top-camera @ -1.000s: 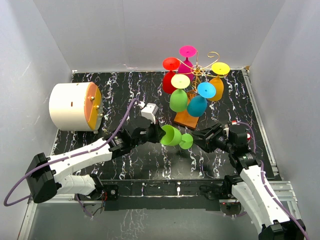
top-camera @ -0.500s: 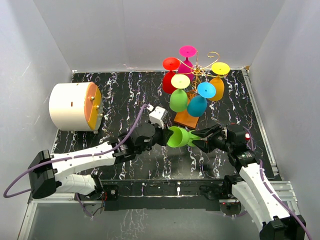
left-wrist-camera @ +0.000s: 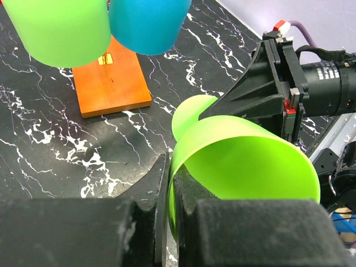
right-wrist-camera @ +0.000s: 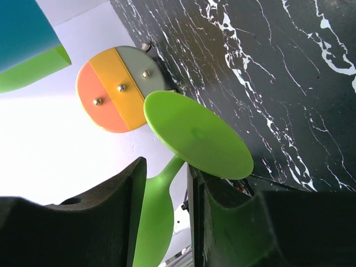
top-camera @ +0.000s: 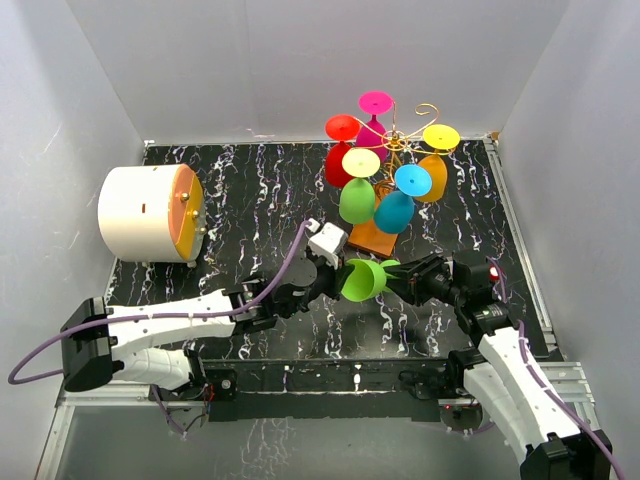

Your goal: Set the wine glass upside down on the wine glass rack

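Observation:
A lime green wine glass (top-camera: 362, 280) lies sideways above the table, between my two grippers. My left gripper (top-camera: 335, 276) is shut on the rim of its bowl (left-wrist-camera: 245, 161), one finger inside and one outside (left-wrist-camera: 172, 178). My right gripper (top-camera: 398, 280) is open, and its fingers straddle the thin stem (right-wrist-camera: 165, 167) just behind the round foot (right-wrist-camera: 194, 136). There is a gap on the left side of the stem. The gold wire wine glass rack (top-camera: 402, 140) stands at the back on its orange-brown base (top-camera: 370, 238). Several coloured glasses hang from it upside down.
A white drum with an orange and yellow face (top-camera: 150, 213) lies at the left of the table. A green glass (left-wrist-camera: 61, 28) and a blue glass (left-wrist-camera: 147, 22) hang low over the rack base (left-wrist-camera: 111, 83), just behind the held glass. White walls close in the table.
My left arm has carried the green glass to the right. Its stem and foot have gone in between the right gripper's open fingers. The right gripper has stayed in place.

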